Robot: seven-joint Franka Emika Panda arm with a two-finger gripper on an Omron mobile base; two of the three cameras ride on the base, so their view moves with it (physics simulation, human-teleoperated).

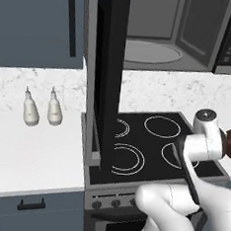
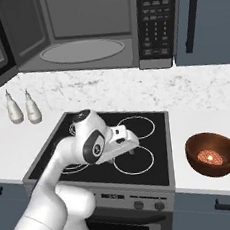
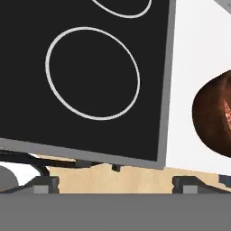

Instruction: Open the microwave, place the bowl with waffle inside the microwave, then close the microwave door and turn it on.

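Observation:
The microwave [image 2: 78, 35] hangs above the stove with its cavity and glass turntable exposed and its keypad [image 2: 155, 22] at the right. The microwave door [image 1: 108, 62] is swung wide open to the left and shows edge-on in the left base view. On the white counter right of the stove sits the reddish-brown bowl with waffle [image 2: 212, 154], the waffle [image 2: 210, 156] a reddish-pink piece inside it. My gripper [image 2: 132, 144] hovers low over the stove's front right burner, left of the bowl and apart from it. The bowl [image 3: 212, 117] is cut off at the hand view's right edge. My gripper [image 3: 117, 185] is open and holds nothing.
The black four-ring stovetop [image 2: 99, 138] lies under my arm. Two pale bottles [image 1: 41, 108] stand on the left counter [image 1: 30, 154]. The open door juts out over the stove's left side. A blue-grey cabinet [image 2: 207, 17] with a black handle is right of the microwave.

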